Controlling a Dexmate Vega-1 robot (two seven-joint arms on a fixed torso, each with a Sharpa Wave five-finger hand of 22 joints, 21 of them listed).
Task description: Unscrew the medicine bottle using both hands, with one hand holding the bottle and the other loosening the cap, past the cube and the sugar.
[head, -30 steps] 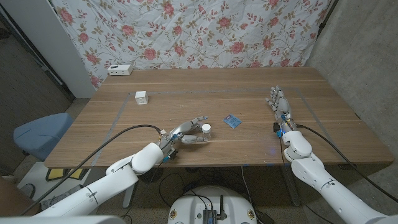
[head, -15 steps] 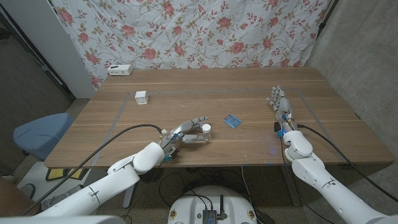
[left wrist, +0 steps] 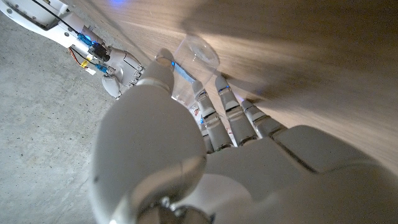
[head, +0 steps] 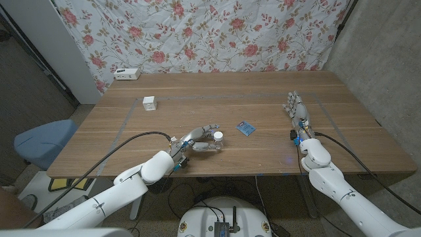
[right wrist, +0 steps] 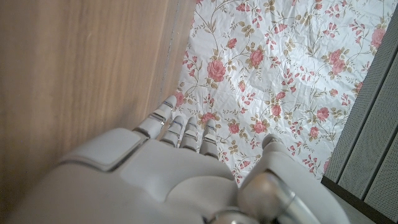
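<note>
A small clear medicine bottle (head: 217, 137) with a white cap stands upright near the table's front middle. My left hand (head: 197, 140) is wrapped around it, fingers on its far side and thumb on its near side; the left wrist view has the bottle (left wrist: 194, 59) between the thumb and the fingers (left wrist: 217, 109). My right hand (head: 297, 112) is at the right of the table, fingers straight and apart, holding nothing, and it also appears in the left wrist view (left wrist: 121, 71). The white cube (head: 150, 103) sits at the far left. The blue sugar packet (head: 245, 128) lies just right of the bottle.
A white box (head: 127, 74) sits at the table's back left edge. Thin tape lines (head: 125, 122) mark a rectangle on the wooden table (head: 217, 99). A blue chair (head: 39, 141) stands off the left side. A floral cloth (head: 210, 33) hangs behind.
My left hand's thumb and fingers have drawn in slightly around the bottle. The bottle, the cube, the sugar packet and the right hand stay where they were.
</note>
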